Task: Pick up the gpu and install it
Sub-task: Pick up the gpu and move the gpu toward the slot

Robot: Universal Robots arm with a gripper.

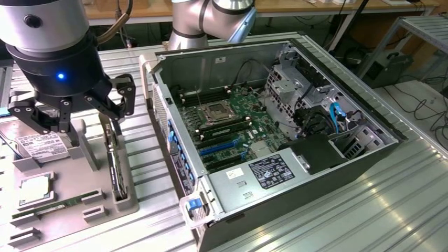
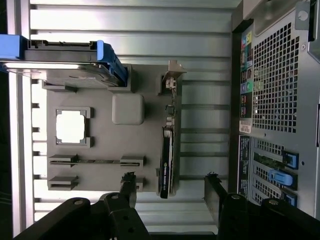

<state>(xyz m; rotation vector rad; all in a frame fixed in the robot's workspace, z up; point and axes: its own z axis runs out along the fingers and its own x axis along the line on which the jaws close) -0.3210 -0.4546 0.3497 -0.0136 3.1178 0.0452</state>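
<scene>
The gpu (image 1: pixel 115 168) stands on its long edge in a slot at the side of the grey parts tray (image 1: pixel 70 223) nearest the computer case. Seen from above in the wrist view, the gpu (image 2: pixel 167 150) is a thin dark strip with its silver bracket at the far end. My gripper (image 1: pixel 75 119) hangs open above the tray, a little above the card and towards the exterior view's left of it. In the wrist view the gripper (image 2: pixel 171 192) has one black finger on each side of the card's near end, both well apart from it.
The tray also holds a silver hard drive (image 1: pixel 42 146) in a blue caddy (image 2: pixel 70 62), a processor (image 2: pixel 70 126) and a memory stick (image 2: pixel 97 161). The open computer case (image 1: pixel 378 142) lies at the exterior view's right, with its motherboard (image 1: pixel 231 123) and blue slots (image 1: pixel 220 148) exposed.
</scene>
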